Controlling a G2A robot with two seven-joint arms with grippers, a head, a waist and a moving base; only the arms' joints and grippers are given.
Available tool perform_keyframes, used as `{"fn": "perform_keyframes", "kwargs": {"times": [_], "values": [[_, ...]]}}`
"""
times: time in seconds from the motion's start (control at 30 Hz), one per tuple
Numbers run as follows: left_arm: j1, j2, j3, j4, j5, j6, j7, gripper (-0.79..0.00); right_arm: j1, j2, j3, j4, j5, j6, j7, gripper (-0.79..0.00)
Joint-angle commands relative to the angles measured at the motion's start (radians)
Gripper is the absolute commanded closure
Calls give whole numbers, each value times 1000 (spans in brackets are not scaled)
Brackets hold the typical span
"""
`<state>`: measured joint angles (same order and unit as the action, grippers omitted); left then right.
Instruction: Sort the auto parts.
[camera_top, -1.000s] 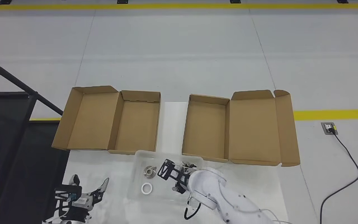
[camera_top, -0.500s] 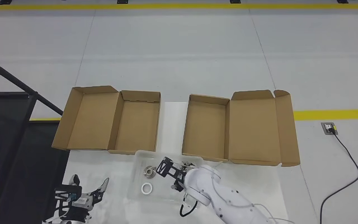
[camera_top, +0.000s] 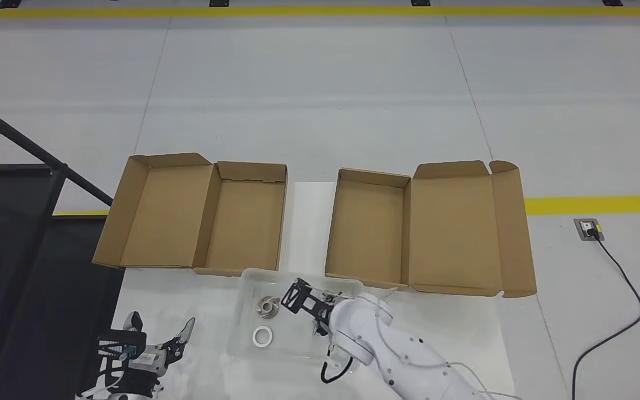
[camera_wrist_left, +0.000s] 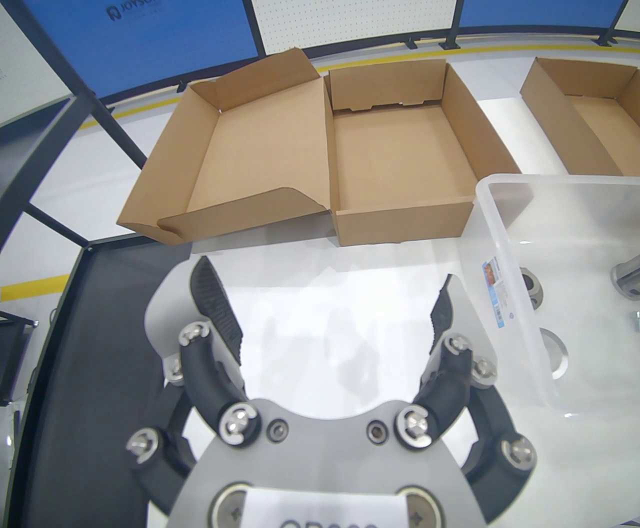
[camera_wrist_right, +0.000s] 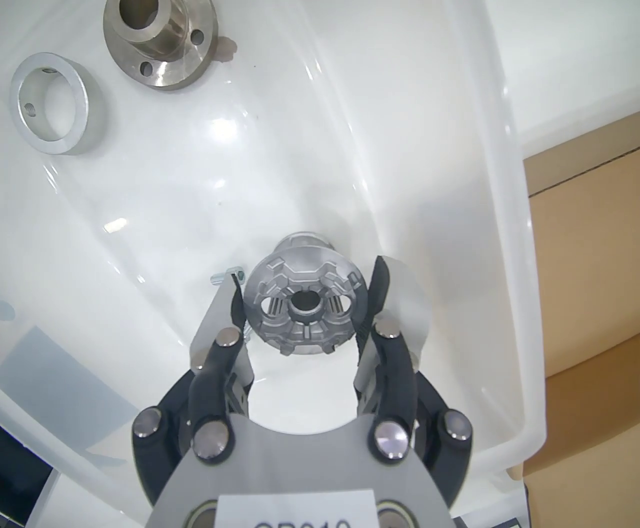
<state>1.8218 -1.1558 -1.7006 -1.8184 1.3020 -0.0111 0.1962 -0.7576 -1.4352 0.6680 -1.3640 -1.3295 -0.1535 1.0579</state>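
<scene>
Item: hub (camera_wrist_right: 280, 295), grey cast metal, round, with a cut-out face, a centre bore and a ribbed core. 
Location: inside the clear bin (camera_wrist_right: 505, 200), between the closing right gripper (camera_wrist_right: 303, 300) pads. 
Beyond the gripper: flanged bushing (camera_wrist_right: 160, 40), plain ring (camera_wrist_right: 52, 110). 
Left gripper (camera_wrist_left: 325, 300): spread wide over the bench (camera_wrist_left: 320, 260).

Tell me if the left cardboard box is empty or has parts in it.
Empty. The left cardboard box shows a bare floor in both the left wrist and top views, with nothing lying inside.

Yellow floor line (camera_top: 590, 205), floor socket (camera_top: 588, 230), blue panel (camera_wrist_left: 200, 40).
</scene>
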Motion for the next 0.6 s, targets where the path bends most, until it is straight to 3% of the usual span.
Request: {"fn": "perform_keyframes", "kwargs": {"times": [0.0,0.07,0.13,0.43,0.57], "values": [[0,0,0,0,0,0,0,-785,-2,-1,3,-1,-9,-2,-5,-305],[0,0,0,0,0,0,0,-785,-6,-1,9,-12,-16,-4,-12,-108],[0,0,0,0,0,0,0,-785,-15,1,20,-40,-17,-17,-30,-6],[0,0,0,0,0,0,0,-785,-110,51,179,-337,-3,-206,-138,0],[0,0,0,0,0,0,0,-785,-136,70,256,-461,-37,-241,-150,0]]}}
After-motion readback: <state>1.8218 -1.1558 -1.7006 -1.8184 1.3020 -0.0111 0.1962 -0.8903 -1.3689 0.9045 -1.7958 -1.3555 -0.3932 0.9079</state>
